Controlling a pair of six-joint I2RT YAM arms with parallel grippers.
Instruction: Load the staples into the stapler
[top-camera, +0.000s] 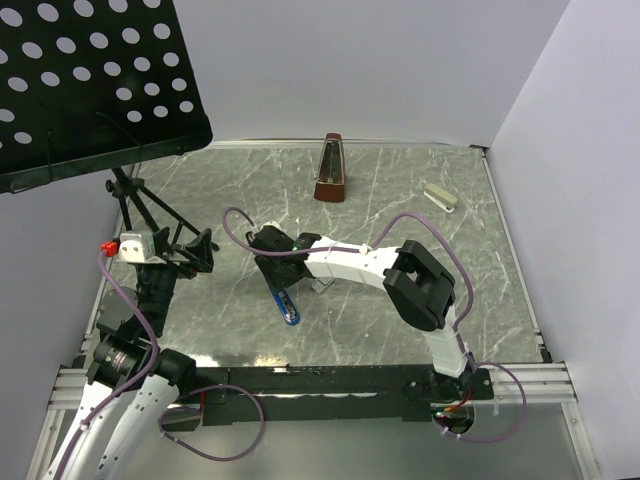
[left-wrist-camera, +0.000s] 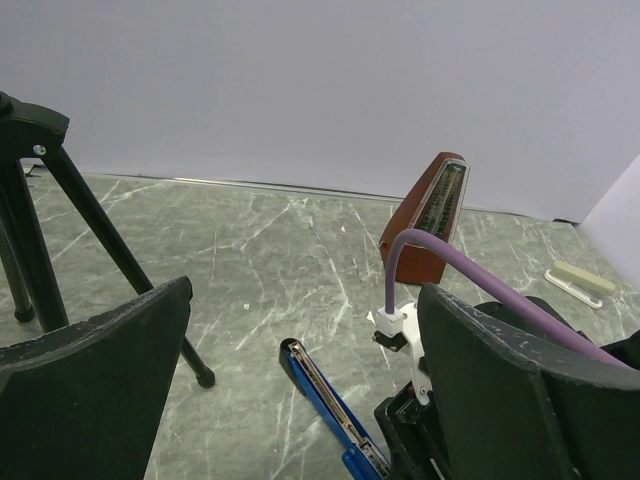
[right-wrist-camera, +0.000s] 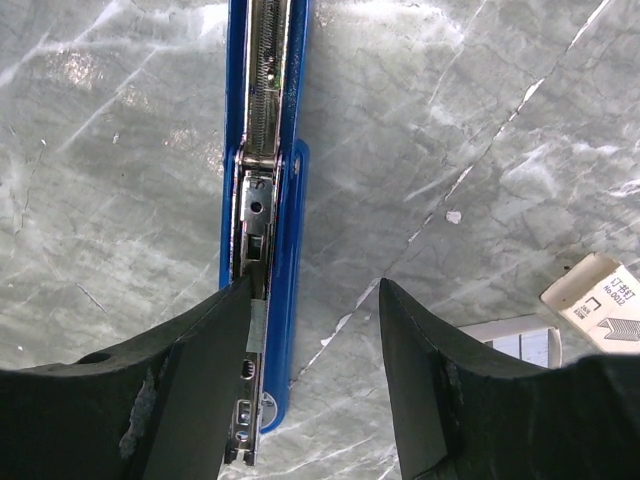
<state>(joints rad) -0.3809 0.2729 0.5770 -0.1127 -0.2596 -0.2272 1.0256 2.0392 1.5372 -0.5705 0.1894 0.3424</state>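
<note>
Right jaws are hovering spread wide and gripping nothing over the blue stapler (right-wrist-camera: 262, 150), which is lying opened flat on the bench (right-wrist-camera: 450, 150). The staples box (right-wrist-camera: 598, 300) is resting on the bench just beside them, clear of the stapler. Left jaws are likewise gaping, empty.

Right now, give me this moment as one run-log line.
blue stapler: opened flat on table | right jaws: open over it | staples box: on table beside | left jaws: open, holding nothing
</note>
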